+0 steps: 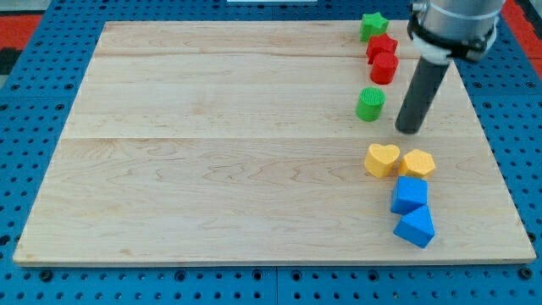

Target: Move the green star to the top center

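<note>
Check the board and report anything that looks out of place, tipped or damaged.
Nothing stands out. All eight blocks sit flat on the wooden board, clustered along the view's right. The green star sits at the top right. My tip rests right of the green cylinder, touching nothing.

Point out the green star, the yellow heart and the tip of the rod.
green star (373, 25): camera view, on its top face.
yellow heart (382, 158): camera view, on the middle of its top.
my tip (410, 130): camera view, at the rod's very lower end.
</note>
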